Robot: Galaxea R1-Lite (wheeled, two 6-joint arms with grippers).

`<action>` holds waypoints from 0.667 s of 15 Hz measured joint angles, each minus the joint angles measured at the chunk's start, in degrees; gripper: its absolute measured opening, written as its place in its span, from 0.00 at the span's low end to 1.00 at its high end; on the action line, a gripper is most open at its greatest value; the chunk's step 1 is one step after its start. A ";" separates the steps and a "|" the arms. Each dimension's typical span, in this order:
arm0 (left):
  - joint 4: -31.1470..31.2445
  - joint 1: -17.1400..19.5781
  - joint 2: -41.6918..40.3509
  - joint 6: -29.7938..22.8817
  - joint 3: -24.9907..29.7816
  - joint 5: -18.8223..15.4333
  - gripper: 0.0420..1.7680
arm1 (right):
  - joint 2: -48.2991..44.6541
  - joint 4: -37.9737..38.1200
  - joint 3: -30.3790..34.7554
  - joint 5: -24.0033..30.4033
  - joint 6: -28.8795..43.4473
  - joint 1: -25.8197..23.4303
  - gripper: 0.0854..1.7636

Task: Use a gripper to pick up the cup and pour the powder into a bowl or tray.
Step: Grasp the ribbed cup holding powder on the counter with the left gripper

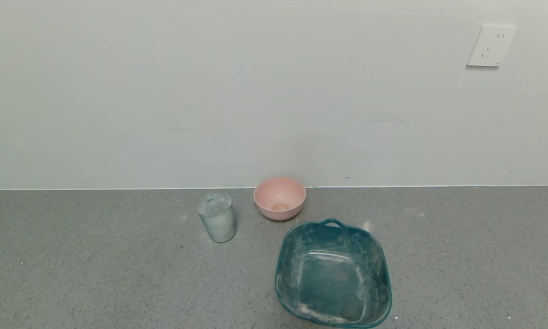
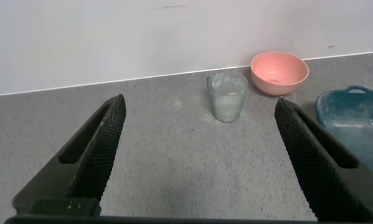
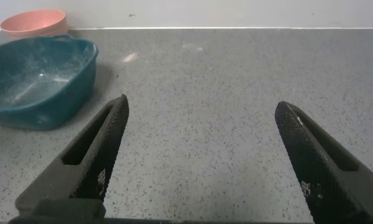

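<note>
The cup (image 2: 227, 96) stands upright on the desk (image 2: 174, 143), well ahead of the left pincer (image 2: 198, 155) and a little off the line between its fingers; the bowl (image 2: 279, 72) sits just beyond it, near the wall, and the tray (image 2: 354, 118) lies nearer, to the right of the cup. The likely trouble is a finger clipping the ribbed, dusty wall on a skewed approach, tipping the cup and spilling the powder, which I cannot make out inside; a weak grip on dusty ribs might slip during the tilt. The left pincer hovers high over the desk, level, jaws spread wide and holding nothing; the right pincer (image 3: 202, 155) is likewise released and empty, with the tray ahead and to one side.
</note>
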 joint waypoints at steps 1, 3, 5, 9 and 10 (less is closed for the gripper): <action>0.00 0.00 0.00 0.00 0.00 0.00 0.97 | 0.00 0.00 0.00 0.00 0.00 0.00 0.97; 0.00 0.00 0.00 0.00 0.00 0.00 0.97 | 0.00 0.00 0.00 0.00 0.00 0.00 0.97; 0.00 0.00 0.00 0.00 0.00 0.00 0.97 | 0.00 0.00 0.00 0.00 0.00 0.00 0.97; -0.20 -0.02 1.06 0.01 -0.60 -0.10 0.97 | 0.00 0.00 0.00 0.00 0.00 0.00 0.97; -1.57 -0.06 6.02 0.26 -3.11 -0.74 0.97 | 0.00 0.00 0.00 0.00 0.00 0.00 0.97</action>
